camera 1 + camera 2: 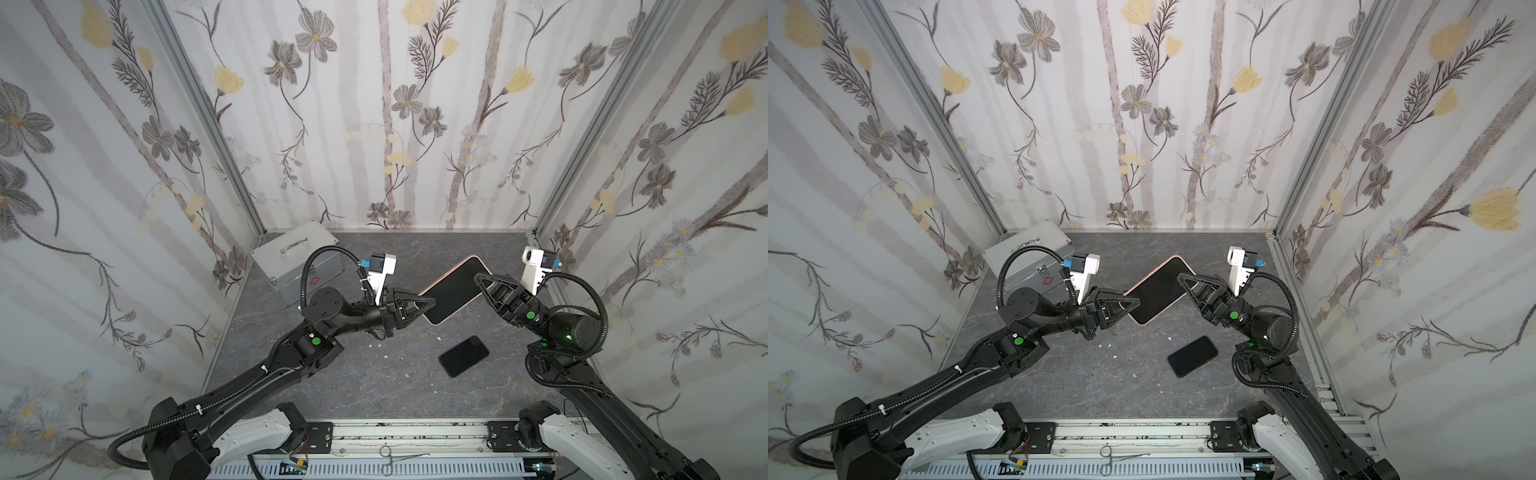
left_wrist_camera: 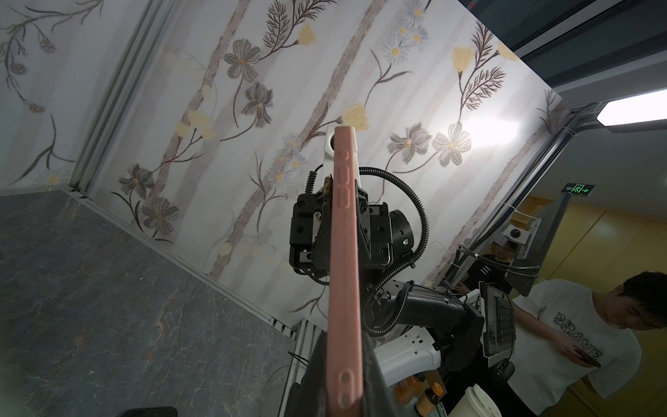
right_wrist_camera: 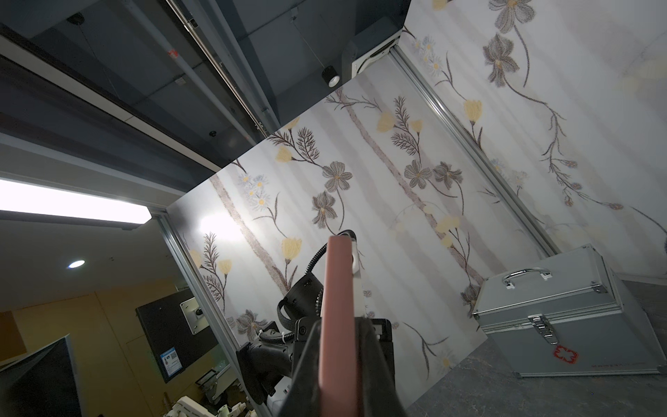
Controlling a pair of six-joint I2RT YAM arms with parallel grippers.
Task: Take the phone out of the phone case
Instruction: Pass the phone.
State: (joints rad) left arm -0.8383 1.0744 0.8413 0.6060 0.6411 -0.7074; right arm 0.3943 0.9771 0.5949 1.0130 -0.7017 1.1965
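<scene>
Found the pink phone case (image 1: pixel 444 274) raised clear of the surface (image 1: pixel 353 386) in both top views (image 1: pixel 1148 275), held between the two arms near mid-cell. Noted its long axis running diagonally, near end toward the left arm, far end toward the back right corner. Recorded the phone (image 1: pixel 453 293), dark screen upward, seated inside the pink rim.

Found the left tool (image 1: pixel 430 301) pinched narrow on the near end of the case, upper finger lying across the screen corner. Confirmed in the left wrist view: case (image 2: pixel 344 270) seen edge-on, button covers along the pink side, clamped between the dark fingers (image 2: pixel 377 382). Found the right tool (image 1: pixel 478 277) likewise pinched narrow on the case, at its long edge toward the far end. Confirmed in the right wrist view: pink edge (image 3: pixel 337 317) rising straight out from between the fingers (image 3: pixel 306 375).

Logged a black phone-shaped slab (image 1: pixel 463 356) lying flat on the surface, nearer the front than the held case, near the right arm, touched by neither tool. Logged a silver metal box (image 1: pixel 291 255) with a handle in the back left corner. Noted small white scraps (image 1: pixel 379 344) scattered on the surface below the left tool. Noted forceps (image 1: pixel 405 458) lying on the front rail.
</scene>
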